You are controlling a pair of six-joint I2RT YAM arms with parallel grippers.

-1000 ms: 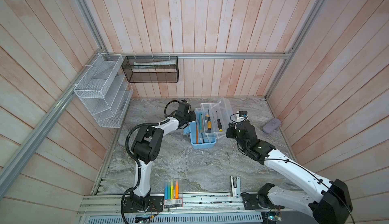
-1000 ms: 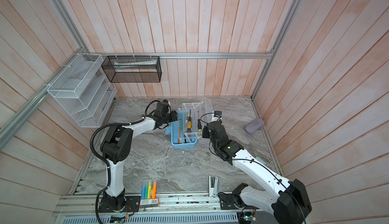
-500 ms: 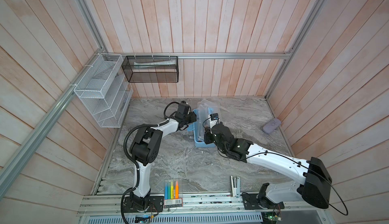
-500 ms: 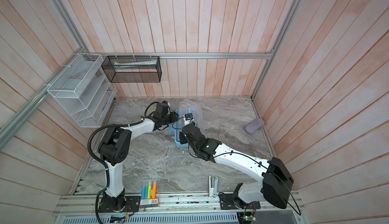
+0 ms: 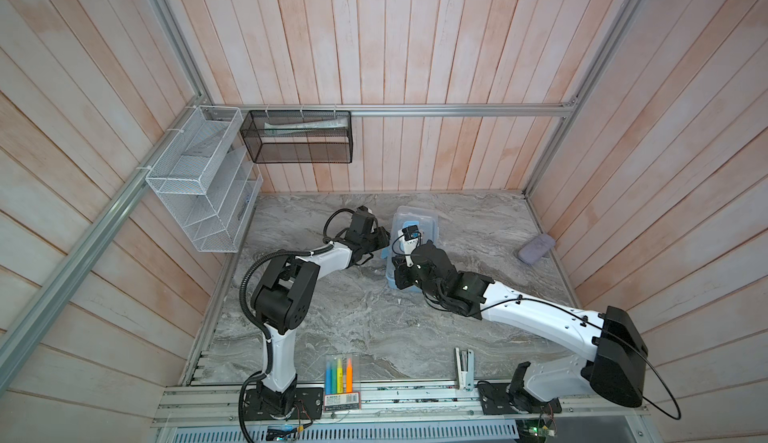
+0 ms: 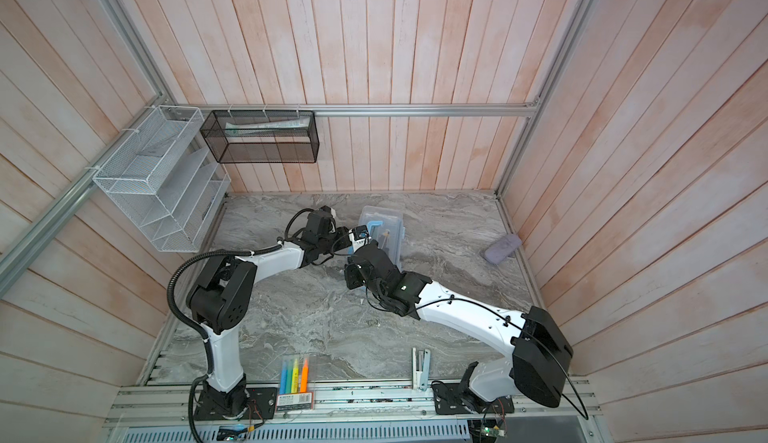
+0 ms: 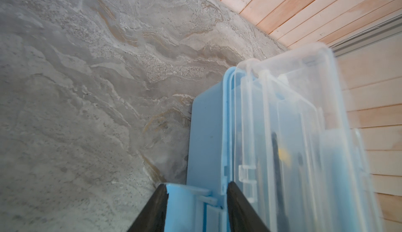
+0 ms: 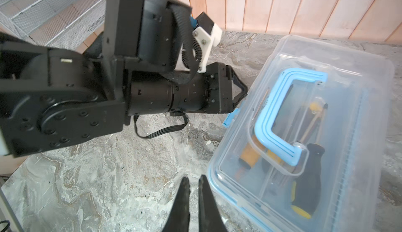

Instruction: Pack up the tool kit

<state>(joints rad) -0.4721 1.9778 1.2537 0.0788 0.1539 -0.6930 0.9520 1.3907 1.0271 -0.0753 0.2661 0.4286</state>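
- Between the fingers of the left gripper: a blue tab on the side wall of the tool kit; both black fingers bear on it; jaws part-way apart and clamped on that tab.
- From the right wrist camera: the same left gripper meets the box's long side, about level with the blue handle; the blue tab juts out just under its fingertips.
- Just beside the right gripper: a corner of the box, close to the fingertips but apart from them; fingers drawn almost together, only a slit between them, nothing held; bare table beneath.
- Ahead of the right gripper: the clear lid lying down over the light blue base; handle folded flat on top; cannot tell whether the catches are fastened.
- Under the lid: a black-and-yellow tool handle, an orange-handled tool, some thin shafts; kinds unclear through the plastic.
- In both top views: the tool kit sits between the two grippers; the right arm's wrist hangs over its near end.
- Well apart from both grippers, back by the arm bases: a pack of highlighters and a white stapler; off past the right arm, near the side wall, a pale lilac-grey object.
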